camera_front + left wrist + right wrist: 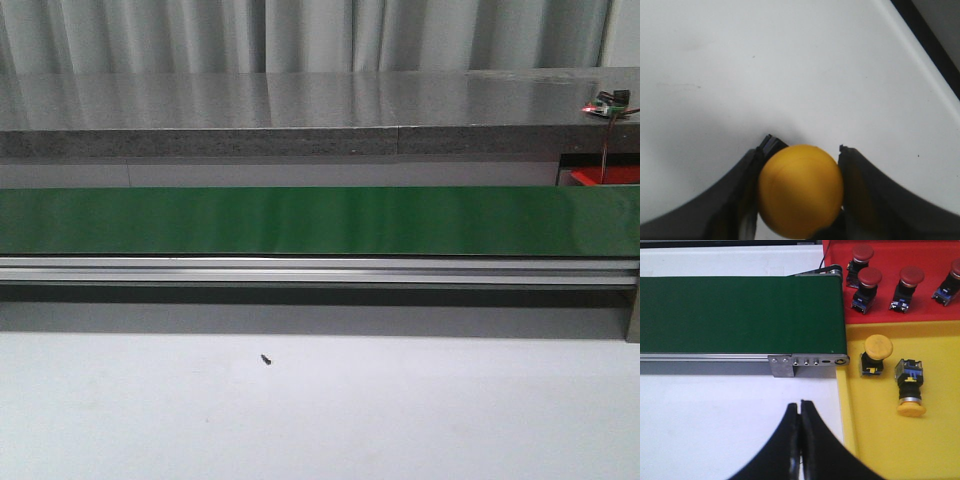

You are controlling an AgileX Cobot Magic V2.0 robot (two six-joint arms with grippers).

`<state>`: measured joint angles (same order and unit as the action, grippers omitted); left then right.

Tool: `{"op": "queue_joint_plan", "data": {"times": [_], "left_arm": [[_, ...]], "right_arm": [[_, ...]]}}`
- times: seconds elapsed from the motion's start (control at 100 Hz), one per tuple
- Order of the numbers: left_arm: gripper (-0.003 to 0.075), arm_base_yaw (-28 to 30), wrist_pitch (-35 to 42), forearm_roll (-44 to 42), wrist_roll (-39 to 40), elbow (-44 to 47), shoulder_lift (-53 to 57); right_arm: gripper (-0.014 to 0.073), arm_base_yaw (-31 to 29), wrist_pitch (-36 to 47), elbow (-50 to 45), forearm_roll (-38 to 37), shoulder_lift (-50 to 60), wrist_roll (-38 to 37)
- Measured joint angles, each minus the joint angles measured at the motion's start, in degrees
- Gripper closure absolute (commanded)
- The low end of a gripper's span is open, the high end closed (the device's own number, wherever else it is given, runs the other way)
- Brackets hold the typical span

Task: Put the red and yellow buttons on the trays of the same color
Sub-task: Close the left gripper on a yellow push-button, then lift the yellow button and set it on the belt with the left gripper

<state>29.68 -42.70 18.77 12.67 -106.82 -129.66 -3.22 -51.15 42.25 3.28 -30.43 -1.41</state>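
The left gripper (pixel 802 192) has its two dark fingers (pixel 740 200) pressed against either side of a yellow button (pixel 801 197), whose rounded cap fills the gap between them; the white surface (pixel 790 65) lies beyond the fingertips, with a dark edge strip (pixel 935 47) running diagonally at the far corner. The right gripper (pixel 800 440) has its fingers (pixel 782 450) drawn together so that only a thin seam shows between them, and they hold nothing. Ahead of those fingers lies the end of the green conveyor belt (pixel 740 315) with its metal end bracket (pixel 807 361). Just beside the fingers, on one flank, sits the yellow tray (pixel 940 355), carrying an upright yellow button (pixel 876 354) and another yellow button on its side (pixel 909 390), the two near each other but apart. Further ahead, touching the yellow tray's far edge, is the red tray (pixel 930 305), holding several red buttons (pixel 867 287) set in a rough row. In the front view neither arm appears; the green belt spans the width above an aluminium rail (pixel 300 270), and a small dark screw (pixel 266 359) lies on the pale surface in front of it
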Motion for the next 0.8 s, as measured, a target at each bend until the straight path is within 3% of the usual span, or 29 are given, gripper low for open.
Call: {"op": "queue_joint_plan", "data": {"times": [0.21,0.48,0.8], "left_arm": [[0.0469,0.88,-5.17,-0.36,-2.27,0.00,5.52],[0.0470,2.62,-13.41,-2.10,-10.83,0.00,14.35],[0.0470,1.77,-12.79,-1.26,-14.55,9.96,27.78]], "right_arm": [[0.0661,0.00,0.00,0.00,0.00,0.00,0.00],[0.0661,0.00,0.00,0.00,0.00,0.00,0.00],[0.0661,0.00,0.00,0.00,0.00,0.00,0.00]]}}
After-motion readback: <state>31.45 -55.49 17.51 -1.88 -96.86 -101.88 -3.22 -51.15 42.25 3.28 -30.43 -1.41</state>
